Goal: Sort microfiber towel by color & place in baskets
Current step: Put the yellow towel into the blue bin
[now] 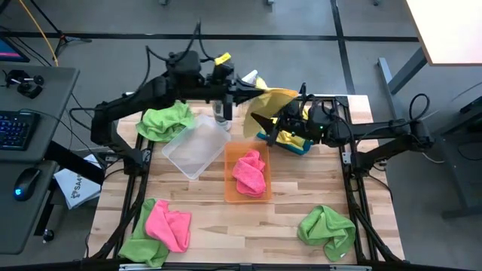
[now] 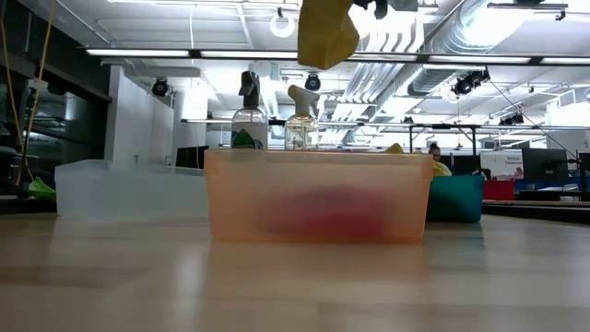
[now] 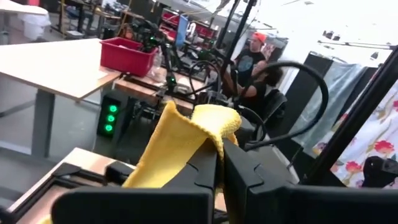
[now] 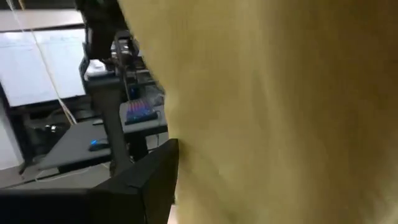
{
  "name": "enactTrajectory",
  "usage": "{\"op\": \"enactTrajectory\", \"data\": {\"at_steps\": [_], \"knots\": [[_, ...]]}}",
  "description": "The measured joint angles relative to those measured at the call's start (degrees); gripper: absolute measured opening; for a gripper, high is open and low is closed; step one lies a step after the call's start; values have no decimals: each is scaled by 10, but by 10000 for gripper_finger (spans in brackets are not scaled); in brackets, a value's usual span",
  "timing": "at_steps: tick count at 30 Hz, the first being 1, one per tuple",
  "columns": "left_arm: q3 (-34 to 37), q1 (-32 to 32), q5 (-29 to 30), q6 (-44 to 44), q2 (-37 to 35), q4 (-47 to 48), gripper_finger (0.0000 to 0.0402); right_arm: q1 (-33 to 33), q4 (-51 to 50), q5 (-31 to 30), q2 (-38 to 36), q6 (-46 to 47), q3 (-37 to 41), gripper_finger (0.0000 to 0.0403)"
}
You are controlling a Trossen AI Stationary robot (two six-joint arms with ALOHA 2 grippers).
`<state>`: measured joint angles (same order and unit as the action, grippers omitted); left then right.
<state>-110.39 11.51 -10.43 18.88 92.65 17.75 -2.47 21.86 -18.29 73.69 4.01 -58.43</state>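
- Wooden table (image 1: 301,196) stands on a grey floor, with a desk, a keyboard (image 1: 16,128) and a mouse (image 1: 27,181) off to its left in the high view.
- Behind the table the low view shows a big workshop room with ceiling lamps and pipes; the left wrist view shows a person (image 3: 252,59) sitting far behind and a red bin (image 3: 127,55) on another desk.
- Left gripper (image 3: 221,163) is high above the far middle of the table; its fingers are closed on a yellow towel (image 1: 269,102), which hangs from them.
- Right gripper (image 1: 265,126) is just beside that yellow towel, over the teal basket (image 1: 290,144) at the far right. Its wrist view is almost filled by yellow cloth, and its fingers are half open and closing.
- Orange basket (image 1: 247,175) is in the middle of the table, with a pink towel (image 1: 250,172) inside.
- Clear basket (image 1: 194,144) lies just left of the orange one, turned at an angle; it looks empty.
- Yellow cloth seems to lie in the teal basket, but the right arm covers most of it.
- Green towel (image 1: 166,120) lies at the far left, touching the clear basket.
- Another green towel (image 1: 327,229) lies at the near right, well apart from the baskets.
- At the near left, a second pink towel (image 1: 169,226) lies on top of a third green towel (image 1: 139,245).
- Two spray bottles (image 2: 277,115) stand behind the baskets, under the left arm.
- No label on the bottles can be read.
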Motion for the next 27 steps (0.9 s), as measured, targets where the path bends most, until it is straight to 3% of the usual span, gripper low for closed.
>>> {"op": "enactTrajectory", "data": {"at_steps": [4,8,9,14,19,22,27], "knots": [[0,2,0,0,12,-10,4,3,4,28,-1,7,0,181],[0,14,15,-1,11,19,23,10,-8,18,-6,18,0,36],[0,18,19,-3,7,38,30,9,-19,16,-11,19,0,20],[0,45,51,-35,-32,178,74,-20,-157,-63,-62,31,0,5],[12,58,138,-50,-73,319,107,-98,-332,-114,-108,43,7,3],[56,56,165,-40,-110,330,116,-156,-354,-96,-120,65,44,2],[192,36,172,-5,-192,266,117,-233,-289,-68,-121,80,138,1]]}}
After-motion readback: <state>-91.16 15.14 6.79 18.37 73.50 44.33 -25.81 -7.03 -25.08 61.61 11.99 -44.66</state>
